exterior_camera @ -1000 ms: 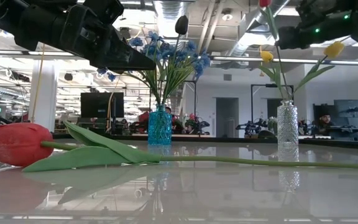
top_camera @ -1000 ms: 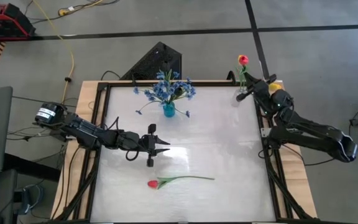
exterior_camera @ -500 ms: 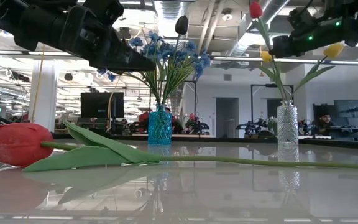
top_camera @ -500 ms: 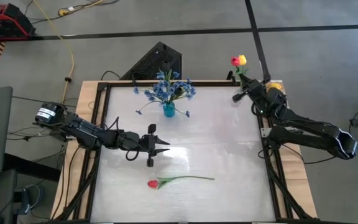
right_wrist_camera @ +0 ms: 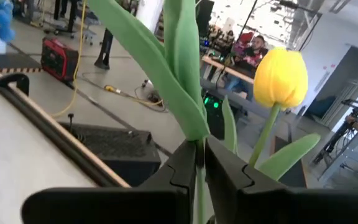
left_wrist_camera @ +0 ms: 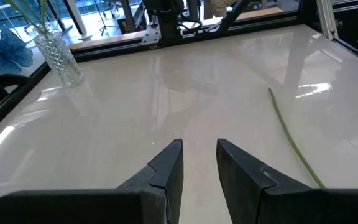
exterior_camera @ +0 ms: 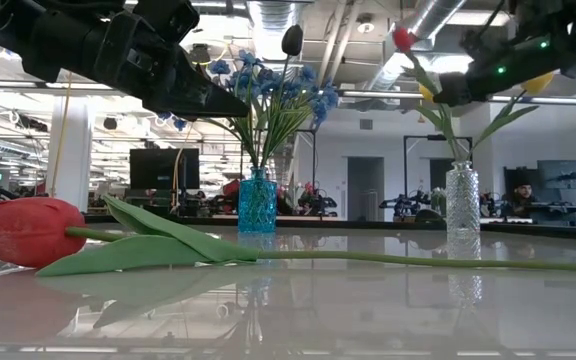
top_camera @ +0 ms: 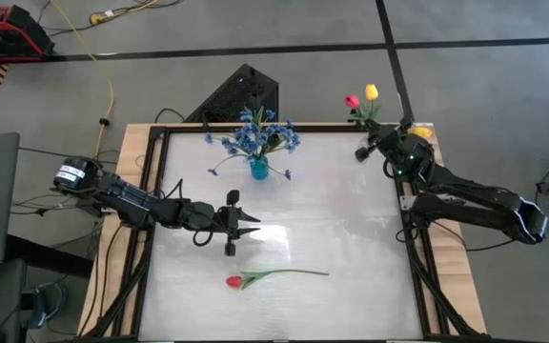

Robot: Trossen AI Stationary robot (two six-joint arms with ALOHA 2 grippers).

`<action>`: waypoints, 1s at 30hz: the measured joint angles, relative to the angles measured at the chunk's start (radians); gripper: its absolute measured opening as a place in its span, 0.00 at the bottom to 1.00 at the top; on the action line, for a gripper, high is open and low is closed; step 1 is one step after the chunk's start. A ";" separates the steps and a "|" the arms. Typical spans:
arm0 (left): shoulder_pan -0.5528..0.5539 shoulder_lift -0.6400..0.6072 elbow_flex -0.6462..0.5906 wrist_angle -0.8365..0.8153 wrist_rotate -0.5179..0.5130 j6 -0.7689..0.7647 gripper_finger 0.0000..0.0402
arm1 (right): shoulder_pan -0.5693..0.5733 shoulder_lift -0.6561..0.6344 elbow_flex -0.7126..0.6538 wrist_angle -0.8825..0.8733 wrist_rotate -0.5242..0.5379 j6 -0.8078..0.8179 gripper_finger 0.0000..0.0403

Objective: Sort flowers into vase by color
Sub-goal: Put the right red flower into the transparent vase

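A red tulip point(top_camera: 351, 100) stands tilted in the clear glass vase point(exterior_camera: 462, 200) at the table's far right corner, next to a yellow tulip point(top_camera: 371, 92). My right gripper point(right_wrist_camera: 199, 152) is shut on the red tulip's stem above the vase. A second red tulip point(top_camera: 237, 281) lies flat on the table near the front, stem pointing right. Blue flowers point(top_camera: 258, 138) stand in a blue vase point(exterior_camera: 258, 202) at the far middle. My left gripper point(left_wrist_camera: 199, 146) hovers open over the table's left middle, with nothing between its fingers. My right gripper pinches the red tulip's green stem point(right_wrist_camera: 196, 138) between its two fingers, just below where the leaves branch off. The fingers come in roughly level from the table's right and lie across the stem. The tulip leans toward the table's left, its stem running down into the vase's mouth point(exterior_camera: 458, 165).
A black box point(top_camera: 244, 93) sits behind the table's far edge. Dark frame rails point(top_camera: 417, 248) run along the table's sides. Most of the white tabletop point(top_camera: 332, 210) between the two arms is bare.
My right gripper has sunk a little over the clear vase and tipped. The red tulip it holds has come lower, and its bloom has swung toward the table's left, so the yellow tulip now shows beside it.
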State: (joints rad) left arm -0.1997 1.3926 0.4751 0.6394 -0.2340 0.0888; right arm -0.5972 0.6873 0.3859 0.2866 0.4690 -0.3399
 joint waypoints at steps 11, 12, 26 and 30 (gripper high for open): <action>0.000 0.000 0.000 0.001 0.000 -0.006 0.22 | 0.000 -0.003 0.000 -0.094 0.073 0.003 0.16; 0.000 0.000 0.000 0.001 0.000 -0.007 0.22 | 0.000 -0.003 0.004 -0.111 0.083 0.002 0.16; 0.000 0.000 0.000 0.001 0.000 -0.004 0.22 | 0.000 0.000 0.199 -0.644 0.100 0.217 0.16; 0.000 0.000 0.000 0.001 0.000 -0.004 0.22 | 0.000 0.001 0.228 -0.745 0.021 0.261 0.16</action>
State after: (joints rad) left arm -0.1997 1.3926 0.4751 0.6400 -0.2341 0.0845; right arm -0.5972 0.6880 0.6139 -0.4589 0.4901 -0.0793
